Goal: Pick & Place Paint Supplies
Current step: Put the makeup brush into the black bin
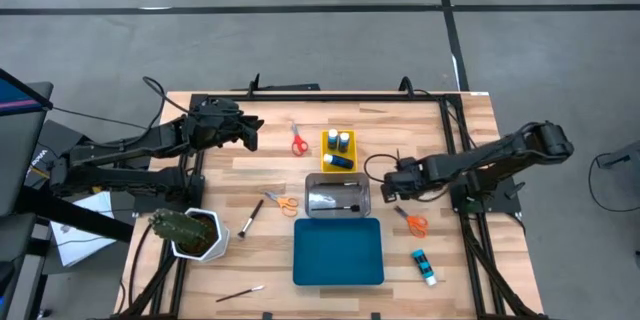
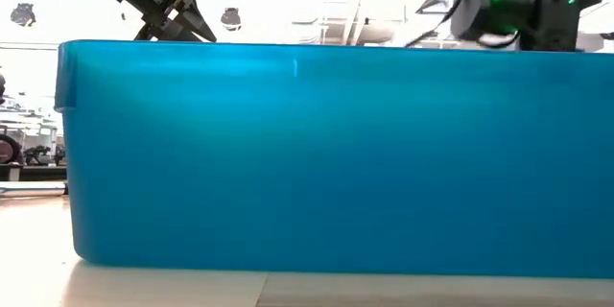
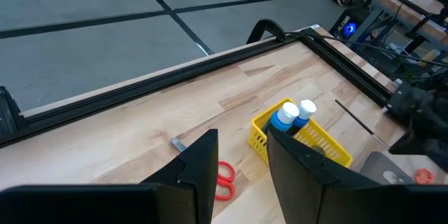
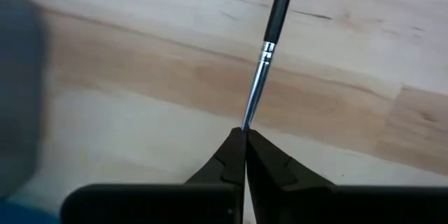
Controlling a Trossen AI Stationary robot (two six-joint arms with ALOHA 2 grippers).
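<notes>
I have the right gripper [image 4: 245, 134] low over the bare wood at centre-right of the overhead frame, just right of the clear tray [image 1: 338, 197] — its jaws pressed together on the bristle tip of a dark-handled paintbrush [image 4: 269, 49]. The brush's long axis runs straight ahead from the pinch toward the top of the wrist frame, so I judge any lift will lever from one end. The left gripper [image 3: 241, 175] waits half-spread and empty at upper left, farther off.

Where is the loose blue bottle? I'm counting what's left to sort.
In the high view, the blue bottle lies flat on the table's right side, right of the blue tray and below the orange scissors.
</notes>
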